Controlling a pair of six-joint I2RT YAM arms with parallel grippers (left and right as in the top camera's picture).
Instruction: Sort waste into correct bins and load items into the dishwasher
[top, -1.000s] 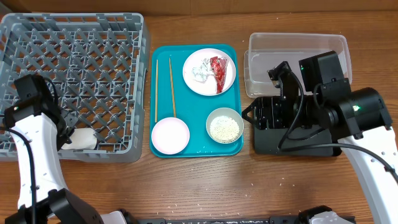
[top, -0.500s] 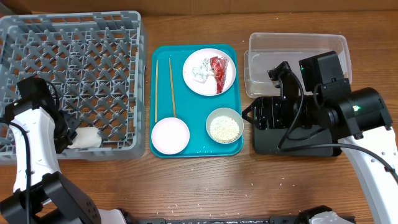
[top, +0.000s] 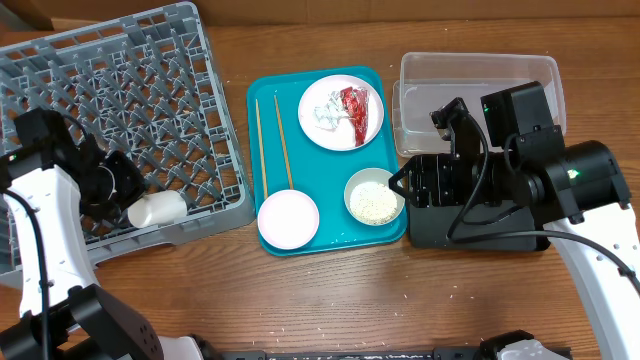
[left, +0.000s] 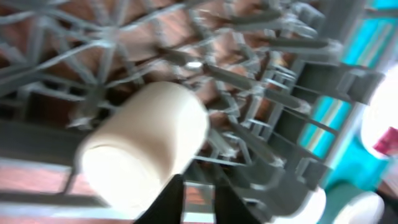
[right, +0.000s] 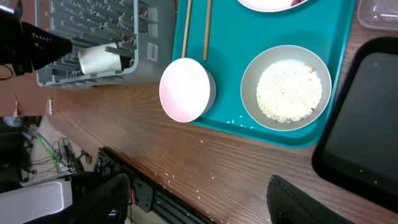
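Dish rack (top: 120, 100) has swung askew; left tool (top: 118, 188) beside cup (top: 157, 209), grip unclear; right tool (right: 198, 193) spread empty.

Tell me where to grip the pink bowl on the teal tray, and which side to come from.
Pinch the rim of the pink bowl on its near-left side, coming down from above with one finger inside. It stands upright and empty. The chopsticks end by its far rim, and the grey-green bowl sits close on its right.

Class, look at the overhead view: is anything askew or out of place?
The grey dish rack sits twisted, not square to the table, one corner nearly at the teal tray. The white cup lies sideways inside.
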